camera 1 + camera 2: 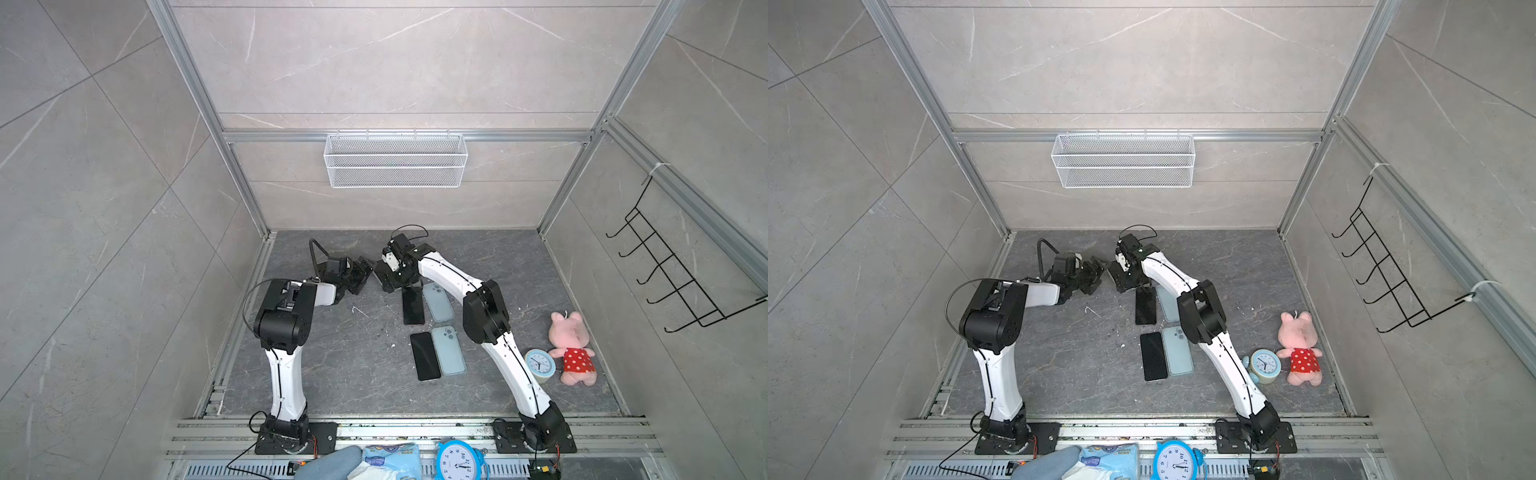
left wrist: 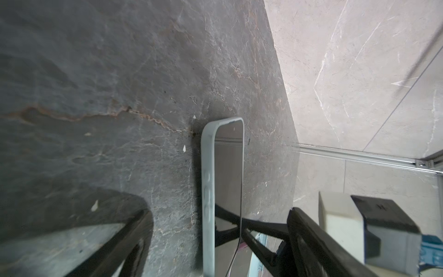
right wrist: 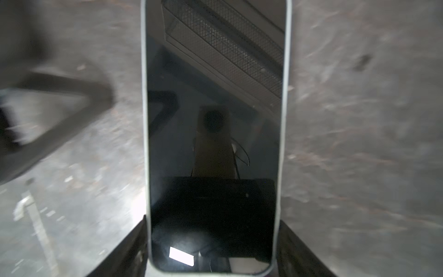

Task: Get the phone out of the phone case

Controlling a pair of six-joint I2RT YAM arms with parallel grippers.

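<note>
A phone [image 3: 213, 144] with a dark screen sits in a pale blue-grey phone case [image 3: 143, 120]. My right gripper [image 3: 213, 230] is shut on the case's two long sides near one end and holds it above the dark stone floor. In the left wrist view the same case [image 2: 207, 182] and phone screen [image 2: 229, 172] appear edge-on. They stand between the fingers [image 2: 309, 239] of my left gripper [image 2: 218, 215], which is open and not touching them. In both top views the left gripper [image 1: 362, 272] [image 1: 1096, 270] faces the right gripper [image 1: 386, 278] [image 1: 1121, 278] near the back.
Two bare black phones [image 1: 413, 305] [image 1: 424, 355] and two empty pale blue cases [image 1: 438, 301] [image 1: 449, 350] lie on the floor under the right arm. A pink plush [image 1: 573, 353] and small clock [image 1: 539, 365] sit right. A wire basket [image 1: 395, 160] hangs on the back wall.
</note>
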